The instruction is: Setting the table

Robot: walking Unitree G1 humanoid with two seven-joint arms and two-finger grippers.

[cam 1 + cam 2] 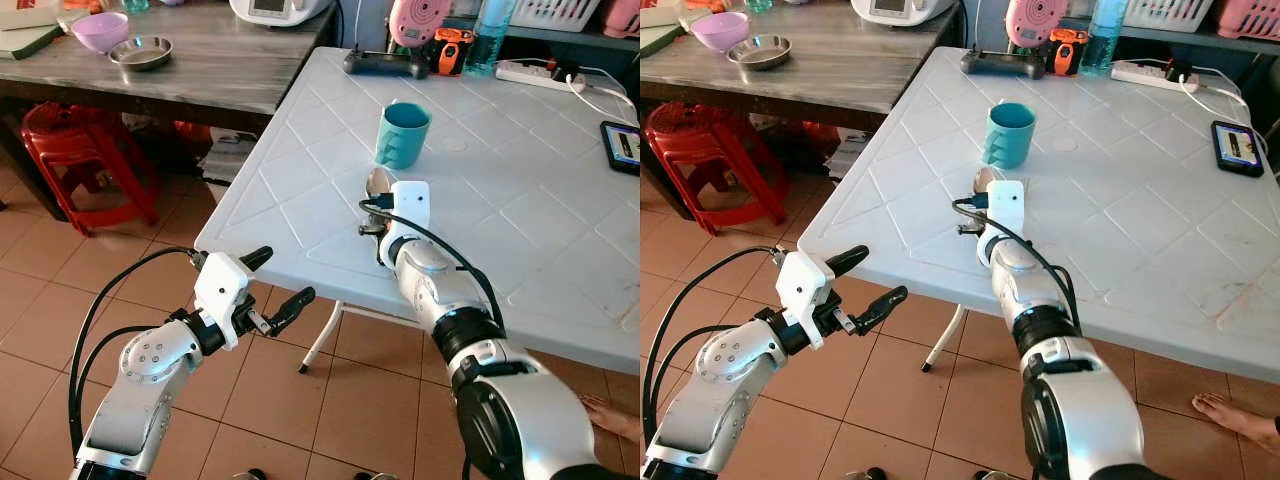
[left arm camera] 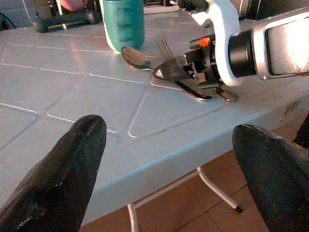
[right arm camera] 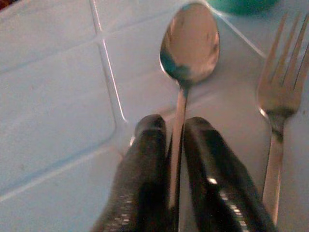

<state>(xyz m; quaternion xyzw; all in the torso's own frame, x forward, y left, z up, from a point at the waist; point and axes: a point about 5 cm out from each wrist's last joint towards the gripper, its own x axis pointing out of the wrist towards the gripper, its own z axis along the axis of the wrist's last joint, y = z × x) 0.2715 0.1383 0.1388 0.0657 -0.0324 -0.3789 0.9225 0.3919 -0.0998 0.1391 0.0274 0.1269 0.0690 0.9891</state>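
The right gripper rests low on the white table, its two black fingers closed on the handle of a spoon. The spoon's bowl points ahead of the fingertips toward a teal cup just beyond. A fork lies flat just beside the spoon, on the gripper's right, tines toward the cup. The left gripper hangs off the table's near edge over the tiled floor, fingers spread wide and holding nothing, aimed toward the right gripper.
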